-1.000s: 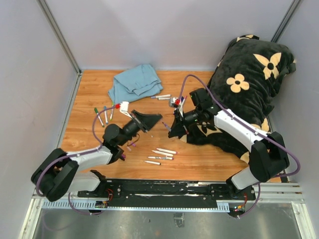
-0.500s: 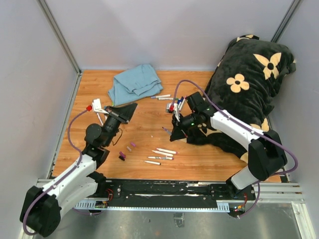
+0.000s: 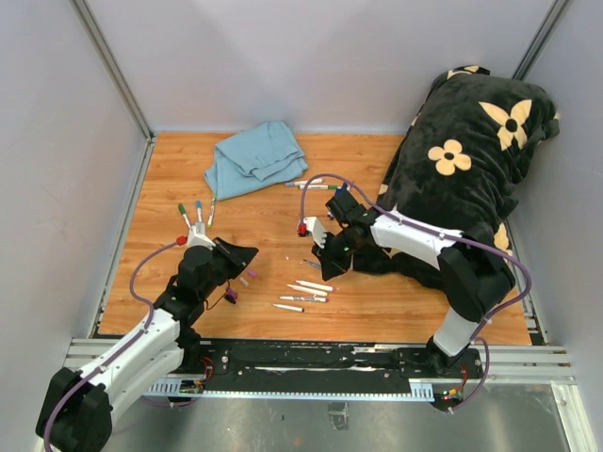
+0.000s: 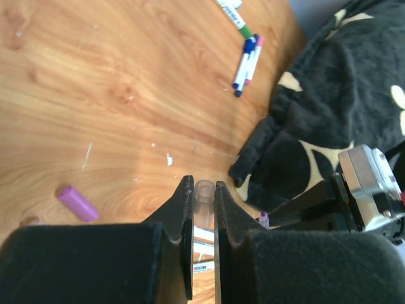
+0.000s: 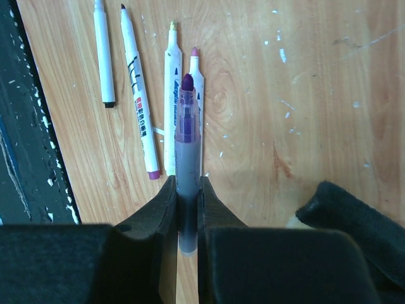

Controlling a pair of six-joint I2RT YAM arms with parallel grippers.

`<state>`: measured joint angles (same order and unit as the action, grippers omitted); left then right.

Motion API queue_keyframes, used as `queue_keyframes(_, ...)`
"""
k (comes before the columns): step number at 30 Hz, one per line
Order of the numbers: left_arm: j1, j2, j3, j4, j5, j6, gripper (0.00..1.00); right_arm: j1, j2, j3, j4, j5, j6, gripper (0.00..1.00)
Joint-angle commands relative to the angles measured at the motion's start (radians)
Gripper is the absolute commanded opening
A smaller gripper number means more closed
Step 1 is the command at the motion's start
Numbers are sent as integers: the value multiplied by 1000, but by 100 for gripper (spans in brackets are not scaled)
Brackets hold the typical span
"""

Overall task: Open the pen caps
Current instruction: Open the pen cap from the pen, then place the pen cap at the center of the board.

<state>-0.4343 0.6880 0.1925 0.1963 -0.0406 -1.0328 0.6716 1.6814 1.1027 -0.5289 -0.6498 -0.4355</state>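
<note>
Left gripper (image 4: 202, 185), near left of the table (image 3: 377, 315): fingers clamped on 1 small pale cap (image 4: 204, 197), which stands upright between the pads, above the wood; just beyond it, 2 purple caps (image 3: 252, 274) and 1 dark cap (image 3: 231, 296) lie loose on the wood, close together; 4 uncapped markers (image 5: 136, 95) lie side by side at table centre; right gripper (image 5: 188, 183) just past them, fingers closed tight on a purple-tipped marker (image 5: 187, 120), tip bare and pointing away from the wrist; farther left, 3 capped markers (image 3: 199, 213) lie apart from the rest; blue and pink capped markers (image 4: 247, 58) lie near the blue cloth (image 3: 254, 155); black flowered blanket (image 3: 471, 160) fills the far right.
</note>
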Motion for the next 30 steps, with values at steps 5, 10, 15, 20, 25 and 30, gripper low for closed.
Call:
queue_keyframes(5,1,192,28,-84,-5,-71,0,60,72,65,-69,101,-34,9)
queue_keyframes(10,-57,299,55,-105,-89,-112,1,59,73,69,-74,108,-35,10)
queue_keyframes(15,-87,389,113,-149,-146,-129,1,60,90,76,-82,114,-38,10)
queue_keyframes(20,-87,435,136,-165,-171,-140,2,59,99,79,-84,119,-37,11)
queue_keyframes(25,-88,457,144,-164,-183,-146,5,59,122,87,-94,133,-36,11)
queue_keyframes(30,-87,487,159,-163,-184,-150,11,68,144,96,-98,168,-34,12)
